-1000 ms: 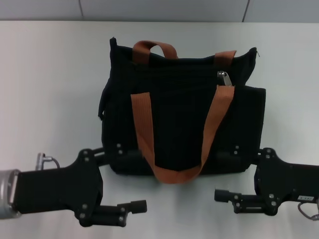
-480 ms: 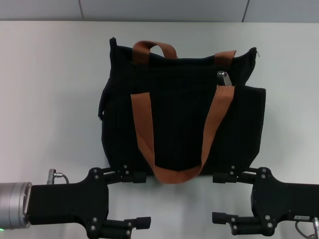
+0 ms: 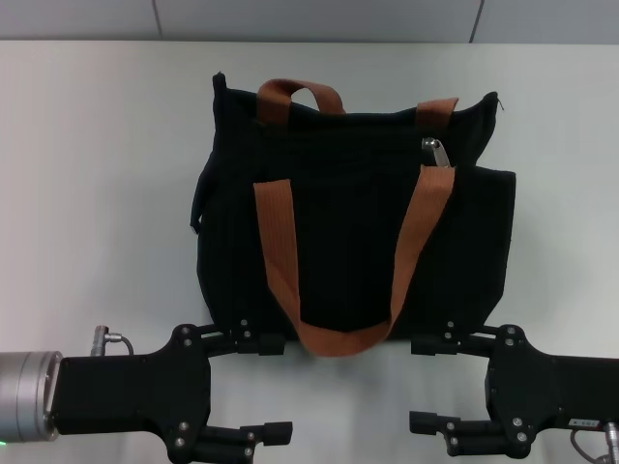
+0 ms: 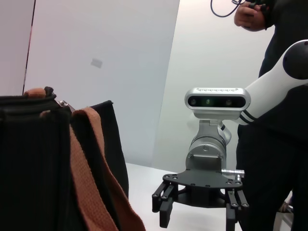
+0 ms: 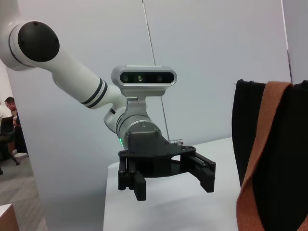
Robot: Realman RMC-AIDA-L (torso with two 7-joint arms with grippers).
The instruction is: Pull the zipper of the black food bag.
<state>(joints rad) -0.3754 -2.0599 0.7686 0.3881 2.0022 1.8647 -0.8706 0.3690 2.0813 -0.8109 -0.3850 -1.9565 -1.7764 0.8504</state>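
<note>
The black food bag (image 3: 353, 232) lies on the white table with two orange-brown straps (image 3: 343, 333) across it. Its silver zipper pull (image 3: 433, 151) sits near the bag's far right top seam. My left gripper (image 3: 274, 387) is open and empty at the bag's near left corner. My right gripper (image 3: 423, 384) is open and empty at the near right corner. Both are apart from the zipper. The left wrist view shows the bag (image 4: 29, 168) and the right gripper (image 4: 197, 219). The right wrist view shows the bag (image 5: 284, 144) and the left gripper (image 5: 174, 186).
The white table (image 3: 97, 193) extends bare to both sides of the bag and behind it. A grey wall (image 3: 309, 19) runs along the far edge. A person in dark clothes (image 4: 274, 144) stands beyond the right arm in the left wrist view.
Both grippers have moved down at the bag's near edge toward the table top over the last second. They stay open. The bag has not moved.
</note>
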